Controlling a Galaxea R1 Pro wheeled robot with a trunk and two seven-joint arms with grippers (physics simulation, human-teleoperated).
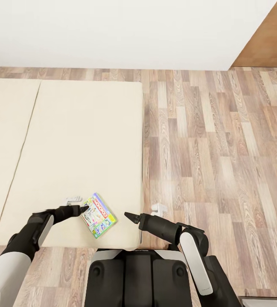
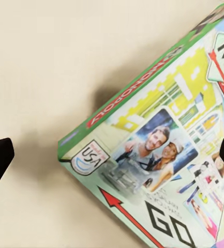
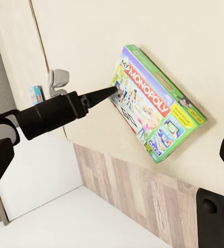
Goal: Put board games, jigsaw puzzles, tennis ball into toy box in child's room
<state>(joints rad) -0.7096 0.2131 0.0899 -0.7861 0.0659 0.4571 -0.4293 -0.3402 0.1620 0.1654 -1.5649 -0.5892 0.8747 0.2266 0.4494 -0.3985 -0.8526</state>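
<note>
Monopoly box point(image 1: 97, 215) sits low on the bed point(image 1: 78, 140), lower middle of frame. Left claw point(image 1: 85, 209) spread wide, tips at its corner; right claw point(image 1: 127, 215) released, hovering beside it.

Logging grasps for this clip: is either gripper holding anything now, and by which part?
Nothing is held. The left gripper is open at a corner of the Monopoly box on the bed, jaws not closed. The right gripper hangs empty.

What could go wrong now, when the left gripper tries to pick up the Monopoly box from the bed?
The left gripper is open at one corner of the Monopoly box, so a grasp there may twist the box or slip off. The box lies near the bed edge, so a push could slide it onto the floor.
</note>
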